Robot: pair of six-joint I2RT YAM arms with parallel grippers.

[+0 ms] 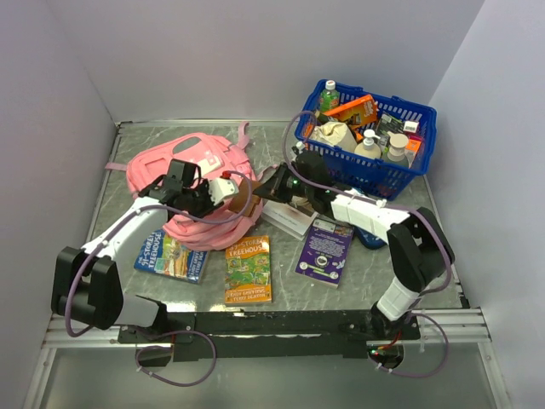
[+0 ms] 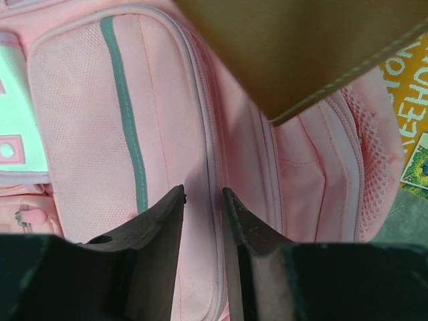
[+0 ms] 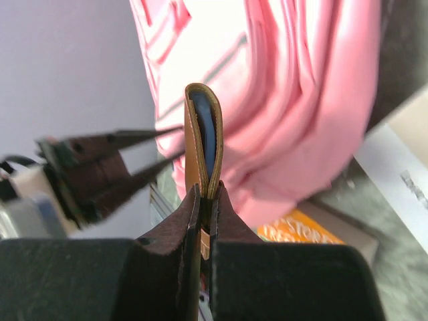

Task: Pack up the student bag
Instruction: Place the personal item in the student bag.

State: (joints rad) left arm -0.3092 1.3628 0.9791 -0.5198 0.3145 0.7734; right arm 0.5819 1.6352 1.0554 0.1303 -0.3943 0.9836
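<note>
On the bench (image 1: 149,136) lies the bag (image 1: 157,170), pockets up. Left fingers (image 2: 167,214) slightly apart over its front pocket (image 2: 87,120), holding nothing; right fingers (image 3: 190,210) clamped on a brown folder (image 3: 194,134) beside the bag.

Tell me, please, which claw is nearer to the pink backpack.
Left. The left claw hovers right over the backpack; the right claw holds a brown case beside it.

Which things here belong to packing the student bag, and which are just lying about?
Job: student bag; brown folder in the right jaws; likely the orange book and purple book.
Lying about: blue basket; bottles in it.
</note>
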